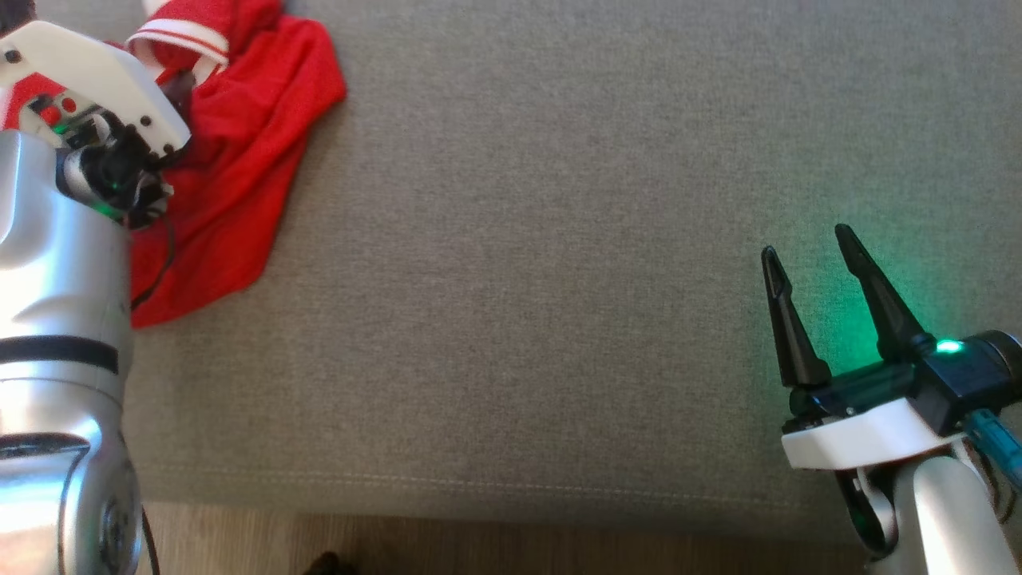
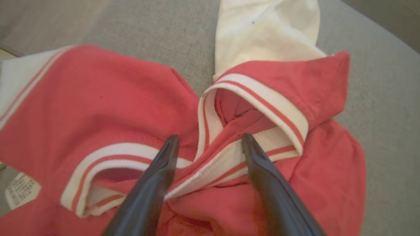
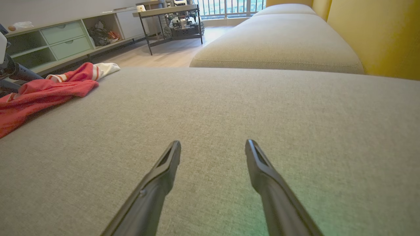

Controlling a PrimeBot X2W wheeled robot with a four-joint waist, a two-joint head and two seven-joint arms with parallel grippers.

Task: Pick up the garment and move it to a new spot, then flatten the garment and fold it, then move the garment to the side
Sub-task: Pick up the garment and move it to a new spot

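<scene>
While the red garment [image 1: 239, 160] lies crumpled at the sofa cushion's [image 1: 559, 279] far left corner, the left gripper [image 2: 210, 137] hangs right over its striped trim [image 2: 262, 95], fingers [image 2: 157, 177] spread and empty; the right gripper [image 1: 805, 241], likewise spread, sits well apart from it.

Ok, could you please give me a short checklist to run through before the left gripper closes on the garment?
1. Left gripper open: ok.
2. Left gripper aimed at the garment, in line with its striped ribbing: ok.
3. Contact with the fabric: cannot tell.
4. Right gripper open and well apart from the garment: ok.
5. Grey cushion has bare room for a new spot: ok.
6. Garment lying flat: not ok, it is crumpled.
</scene>
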